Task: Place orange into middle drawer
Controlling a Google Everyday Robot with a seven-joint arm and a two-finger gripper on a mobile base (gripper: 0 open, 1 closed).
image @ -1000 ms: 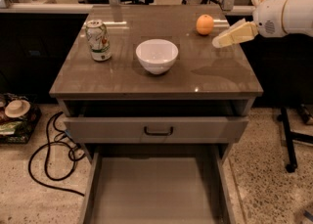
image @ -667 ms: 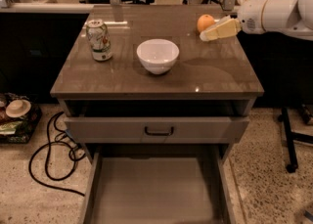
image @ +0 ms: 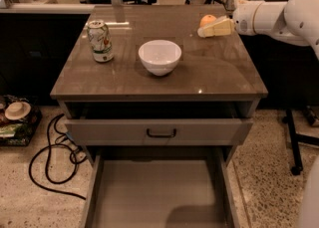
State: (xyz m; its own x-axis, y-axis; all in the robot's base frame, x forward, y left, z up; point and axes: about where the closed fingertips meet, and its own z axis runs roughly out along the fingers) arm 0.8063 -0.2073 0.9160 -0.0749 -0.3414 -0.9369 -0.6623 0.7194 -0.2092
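Note:
The orange sits on the brown cabinet top near its back right corner. My gripper, cream-coloured on a white arm, reaches in from the right and lies right in front of the orange, hiding its lower part. I cannot tell if it touches the fruit. The middle drawer is pulled far out at the bottom of the view, and its grey floor is bare.
A white bowl stands mid-top and a soda can at the left. A grey drawer front with a black handle is slightly out above the open drawer. Cables lie on the floor at the left, a chair base at the right.
My arm has moved left along the back of the top. The gripper has gone from right of the orange to right in front of it. The orange has not moved.

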